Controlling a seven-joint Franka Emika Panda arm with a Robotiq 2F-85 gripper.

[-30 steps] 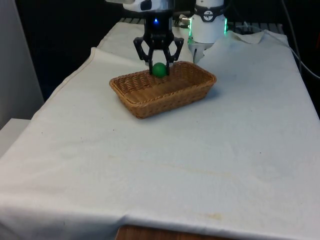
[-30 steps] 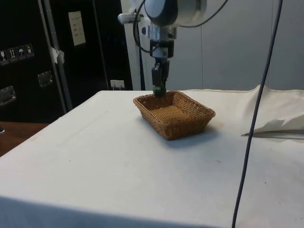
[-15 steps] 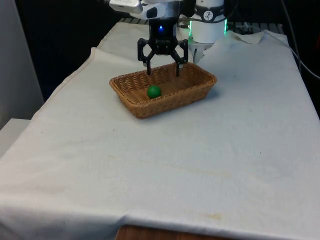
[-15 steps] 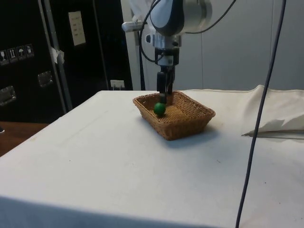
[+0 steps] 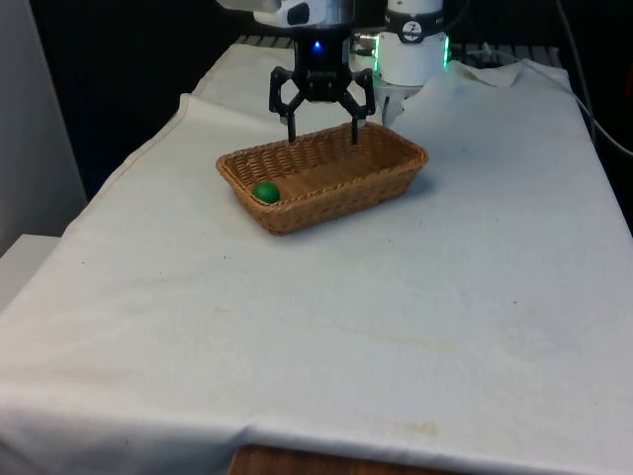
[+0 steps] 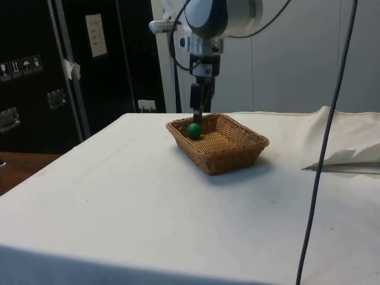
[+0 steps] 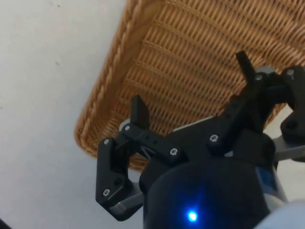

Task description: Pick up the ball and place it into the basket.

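A small green ball [image 5: 266, 192] lies inside the woven brown basket [image 5: 396, 174], at the end toward the front view's left. In the side view the ball [image 6: 194, 130] rests near the basket's [image 6: 237, 155] far rim. My gripper [image 5: 322, 133] hangs open above the basket's far edge, fingers spread wide with nothing between them, well apart from the ball. In the wrist view the fingertips [image 7: 140, 109] stand wide over the basket's weave [image 7: 190, 52], and the gripper [image 7: 193, 83] is empty.
The basket sits on the white cloth [image 5: 316, 317] toward the robot's end of the table. Crumpled cloth [image 6: 350, 148] lies at the side view's right, and a dark cable [image 6: 323, 142] hangs across that view.
The gripper opened and let go of the ball, which dropped into the basket and rolled toward the front view's left end. The gripper stayed at the same height.
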